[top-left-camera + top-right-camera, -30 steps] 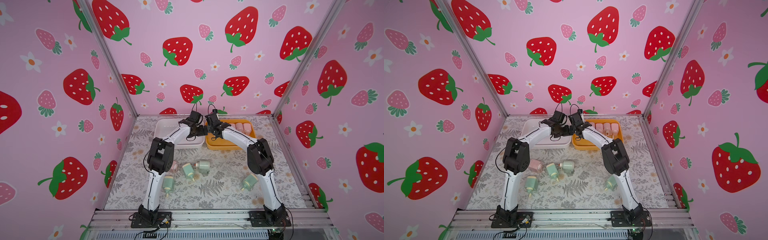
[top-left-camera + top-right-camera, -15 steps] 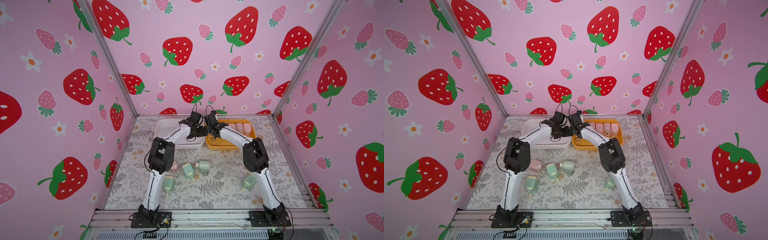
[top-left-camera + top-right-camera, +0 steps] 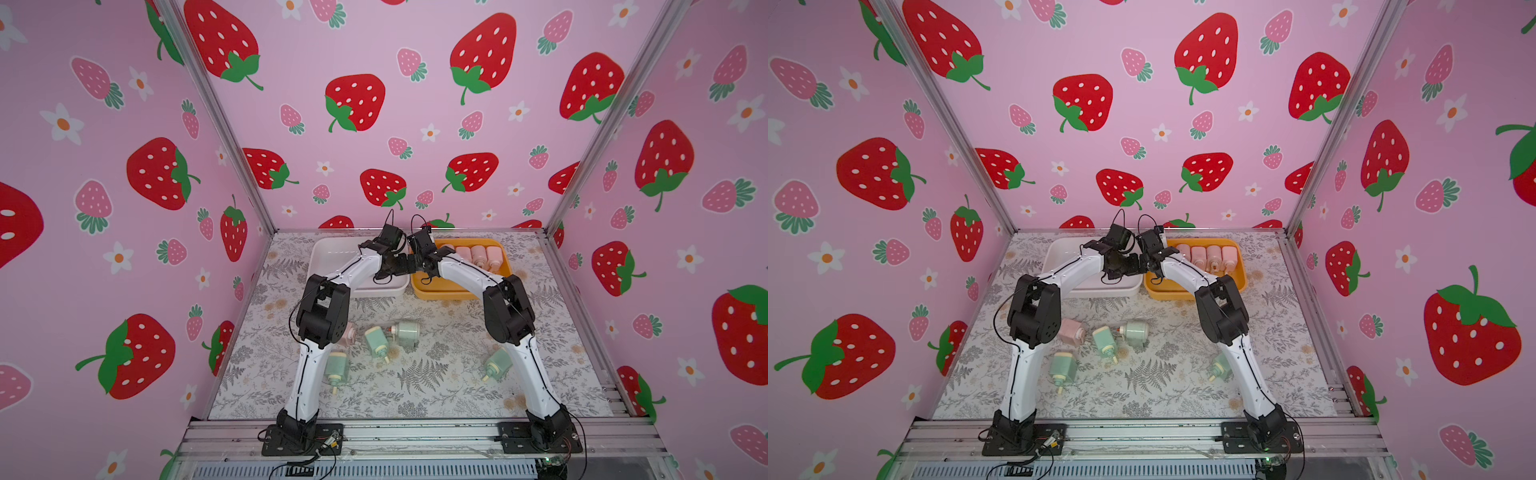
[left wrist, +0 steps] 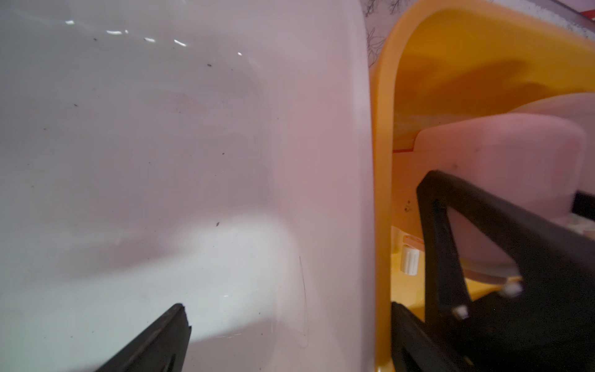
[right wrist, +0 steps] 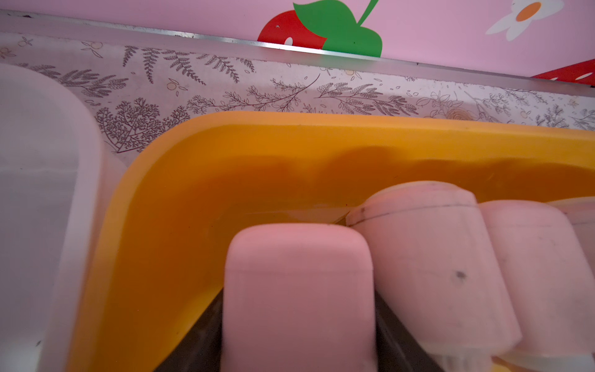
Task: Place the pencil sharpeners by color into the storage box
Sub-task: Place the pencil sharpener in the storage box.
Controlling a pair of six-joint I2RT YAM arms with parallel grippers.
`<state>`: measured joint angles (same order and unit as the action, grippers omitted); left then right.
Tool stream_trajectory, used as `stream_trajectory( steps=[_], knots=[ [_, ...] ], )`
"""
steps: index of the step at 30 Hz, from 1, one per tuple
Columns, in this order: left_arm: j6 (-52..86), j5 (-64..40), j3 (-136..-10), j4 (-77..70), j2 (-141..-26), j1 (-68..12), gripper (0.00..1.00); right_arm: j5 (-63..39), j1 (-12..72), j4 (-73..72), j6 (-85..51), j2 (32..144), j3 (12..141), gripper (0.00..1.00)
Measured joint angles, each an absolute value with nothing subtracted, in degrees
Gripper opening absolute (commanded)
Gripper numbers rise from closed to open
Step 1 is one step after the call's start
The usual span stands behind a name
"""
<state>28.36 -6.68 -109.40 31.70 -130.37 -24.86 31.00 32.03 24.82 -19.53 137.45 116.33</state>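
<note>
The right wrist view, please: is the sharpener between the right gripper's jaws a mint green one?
No, the sharpener clamped in the right gripper is pale pink, held over the orange storage box.

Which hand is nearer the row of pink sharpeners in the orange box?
Right. The right hand holds a pink sharpener inside the orange box beside the row; the left hand, open, is over the white box's edge.

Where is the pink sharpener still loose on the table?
In both top views the pink sharpener lies beside the left arm's elbow, just left of a green sharpener, in front of the white tray.
</note>
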Motion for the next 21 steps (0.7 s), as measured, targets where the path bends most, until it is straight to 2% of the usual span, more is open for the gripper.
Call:
stream_trajectory(
  steps=[1,2,9,19,21],
  knots=[
    [28.38,-6.68,-109.4,31.7,-130.37,-24.88,1.0,30.98,32.03,24.8,-19.44,137.45,116.33,0.51],
    [28.38,-6.68,-109.4,31.7,-130.37,-24.88,1.0,30.96,31.94,24.77,-19.29,137.45,116.33,0.57],
    [28.53,-6.7,-109.4,31.75,-130.37,-24.88,1.0,30.92,31.77,23.64,-17.87,137.47,116.36,0.74],
    [28.53,-6.7,-109.4,31.79,-130.37,-24.88,1.0,30.0,31.7,20.75,-15.92,135.85,114.1,0.75],
    [28.53,-6.7,-109.4,31.81,-130.37,-24.93,1.0,29.34,31.7,19.9,-15.53,133.91,111.66,0.79]
  ],
)
